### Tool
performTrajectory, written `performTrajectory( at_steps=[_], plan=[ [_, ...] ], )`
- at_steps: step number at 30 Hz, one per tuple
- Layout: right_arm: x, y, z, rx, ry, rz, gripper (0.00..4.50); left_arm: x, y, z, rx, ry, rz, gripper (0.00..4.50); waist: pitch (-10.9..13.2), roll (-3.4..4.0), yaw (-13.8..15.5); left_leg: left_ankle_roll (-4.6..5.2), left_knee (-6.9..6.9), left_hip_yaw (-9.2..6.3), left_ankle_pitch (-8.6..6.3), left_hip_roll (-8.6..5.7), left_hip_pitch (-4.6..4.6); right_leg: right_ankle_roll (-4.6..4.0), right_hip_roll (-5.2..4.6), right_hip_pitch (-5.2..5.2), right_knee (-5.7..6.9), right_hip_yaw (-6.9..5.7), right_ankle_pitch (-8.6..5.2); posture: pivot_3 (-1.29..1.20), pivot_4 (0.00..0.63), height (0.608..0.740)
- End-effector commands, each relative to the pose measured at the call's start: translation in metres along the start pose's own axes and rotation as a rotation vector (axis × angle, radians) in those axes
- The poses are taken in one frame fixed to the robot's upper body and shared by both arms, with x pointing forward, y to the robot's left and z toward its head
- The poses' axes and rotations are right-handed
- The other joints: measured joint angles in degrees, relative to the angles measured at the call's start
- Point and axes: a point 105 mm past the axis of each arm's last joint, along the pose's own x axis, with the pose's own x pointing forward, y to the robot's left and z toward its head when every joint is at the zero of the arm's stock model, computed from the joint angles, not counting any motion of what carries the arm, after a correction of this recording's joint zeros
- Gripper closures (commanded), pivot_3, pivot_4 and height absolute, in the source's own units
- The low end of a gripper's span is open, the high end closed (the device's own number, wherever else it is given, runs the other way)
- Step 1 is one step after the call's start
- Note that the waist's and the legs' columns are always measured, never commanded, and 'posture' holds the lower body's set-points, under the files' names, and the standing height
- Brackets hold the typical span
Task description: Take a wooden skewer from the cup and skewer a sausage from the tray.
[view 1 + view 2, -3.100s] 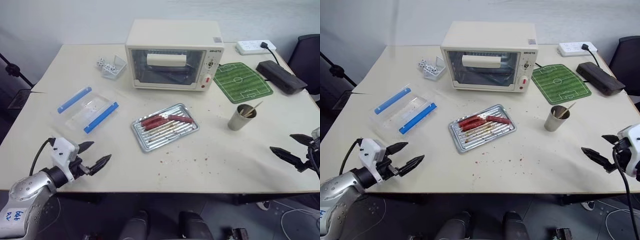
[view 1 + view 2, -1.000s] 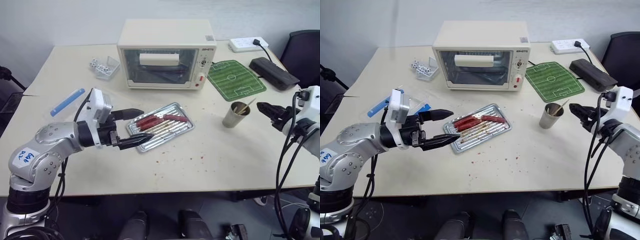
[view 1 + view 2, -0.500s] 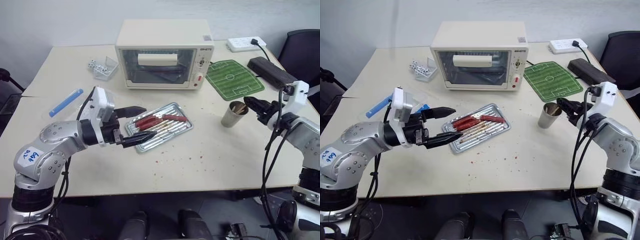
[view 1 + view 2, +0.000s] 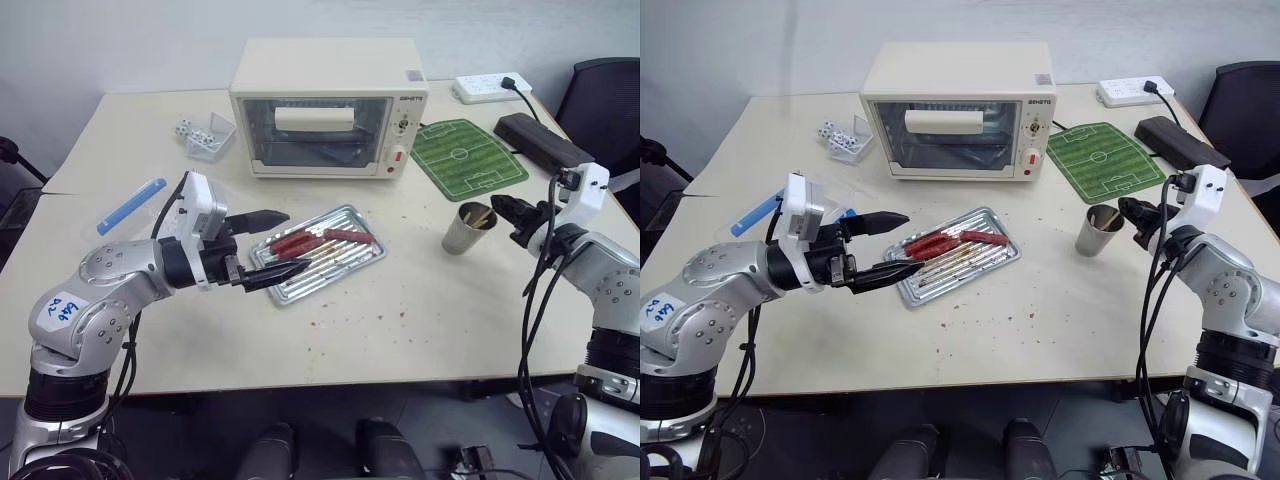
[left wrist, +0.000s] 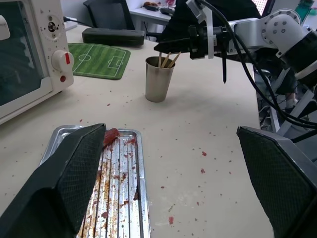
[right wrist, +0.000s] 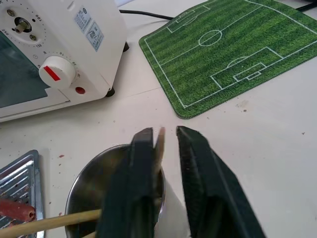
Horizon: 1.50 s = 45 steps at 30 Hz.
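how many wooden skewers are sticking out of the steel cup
3 thin pale wooden skewers, all standing together in the small dull grey steel cup; one of them sits inside the right gripper. Others may be hidden lower in the cup.

A beige table (image 4: 430, 330) before a pale wall (image 4: 150, 40).

Can't make out the small dark brand mark on the toaster oven (image 4: 958, 110); the white label on the left arm has handwritten blue text.
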Motion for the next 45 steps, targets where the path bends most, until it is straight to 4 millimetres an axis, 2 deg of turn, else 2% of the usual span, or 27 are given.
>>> performTrajectory(
  at_steps=[1, 10, 15, 20, 26, 28, 31, 34, 37, 41, 45],
  plan=[
    [-0.001, 0.011, 0.016, -0.034, -0.053, 0.032, 4.42, -0.001, 0.001, 0.01, 0.052, -0.027, 0.006, 0.0, 0.0, 0.0, 0.0, 0.0, 0.0, 0.0, 0.0, 0.0, 0.0, 0.0, 0.0, 0.0, 0.0, 0.0, 0.0, 0.0, 0.15, 0.74],
    [-0.002, 0.018, 0.022, -0.047, -0.066, 0.048, 4.42, -0.001, 0.003, 0.008, 0.055, -0.034, 0.008, 0.0, 0.0, 0.0, 0.0, -0.01, -0.01, 0.0, 0.0, 0.01, 0.0, 0.0, 0.0, 0.0, -0.01, 0.0, 0.0, 0.0, 0.15, 0.74],
    [-0.009, 0.023, 0.039, -0.084, -0.093, 0.047, 4.42, 0.001, 0.005, 0.008, 0.06, -0.043, 0.006, 0.0, 0.0, 0.0, 0.0, 0.0, -0.01, 0.01, 0.0, 0.01, 0.0, 0.0, -0.01, -0.02, 0.0, 0.01, 0.0, 0.0, 0.15, 0.74],
    [-0.023, 0.034, 0.068, -0.157, -0.136, 0.05, 4.42, 0.01, 0.003, 0.007, 0.07, -0.066, -0.006, 0.0, 0.0, 0.0, 0.1, 0.0, -0.01, 0.01, 0.0, 0.0, -0.05, 0.01, -0.02, -0.05, -0.02, 0.01, 0.0, 0.0, 0.15, 0.74],
    [-0.046, 0.057, 0.116, -0.29, -0.189, 0.076, 4.42, 0.024, 0.002, 0.009, 0.116, -0.111, -0.023, 0.0, 0.0, 0.0, 0.1, -0.01, 0.01, 0.03, 0.0, 0.01, -0.18, 0.01, -0.02, -0.2, -0.04, 0.01, 0.0, 0.0, 0.15, 0.74],
    [-0.049, 0.068, 0.129, -0.278, -0.212, 0.101, 4.42, 0.028, 0.002, 0.013, 0.123, -0.133, -0.03, 0.0, 0.0, 0.0, 0.0, -0.01, 0.0, 0.06, -0.01, 0.03, -0.18, 0.01, -0.01, -0.22, -0.03, 0.03, 0.0, 0.0, 0.15, 0.74],
    [-0.047, 0.095, 0.141, -0.161, -0.246, 0.202, 4.42, 0.038, 0.0, 0.02, 0.144, -0.173, -0.052, 0.0, 0.0, -0.01, -0.2, 0.02, 0.0, 0.11, -0.03, 0.05, -0.18, 0.01, -0.01, -0.26, 0.02, 0.1, 0.01, 0.0, 0.15, 0.74],
    [-0.034, 0.125, 0.137, 0.044, -0.241, 0.319, 4.42, 0.049, -0.005, 0.027, 0.163, -0.218, -0.075, 0.0, 0.0, -0.04, -0.5, -0.01, 0.03, 0.16, -0.03, 0.17, -0.17, -0.02, -0.02, -0.3, 0.08, 0.17, 0.04, 0.0, 0.15, 0.74],
    [-0.02, 0.149, 0.118, 0.224, -0.195, 0.395, 4.42, 0.056, -0.006, 0.026, 0.189, -0.224, -0.068, 0.0, 0.0, -0.08, -0.5, -0.09, 0.02, 0.15, 0.01, 0.24, -0.21, -0.04, -0.03, -0.43, 0.18, 0.19, 0.06, 0.0, 0.15, 0.74],
    [0.0, 0.185, 0.076, 0.449, -0.08, 0.461, 4.42, 0.061, 0.008, 0.025, 0.239, -0.256, 0.049, 0.0, 0.0, -0.07, -1.1, -0.53, 0.14, 0.16, 0.3, 0.25, -0.82, -0.05, -0.03, -1.16, 0.89, 0.26, 0.07, 0.0, 0.15, 0.74],
    [0.004, 0.202, 0.053, 0.557, 0.002, 0.475, 4.42, 0.06, 0.027, 0.034, 0.287, -0.32, 0.203, 0.0, 0.0, -0.07, -1.2, -0.54, 0.16, 0.17, 0.46, 0.19, -1.13, -0.06, -0.03, -1.54, 1.14, 0.26, 0.08, 0.0, 0.15, 0.74]
  ],
)
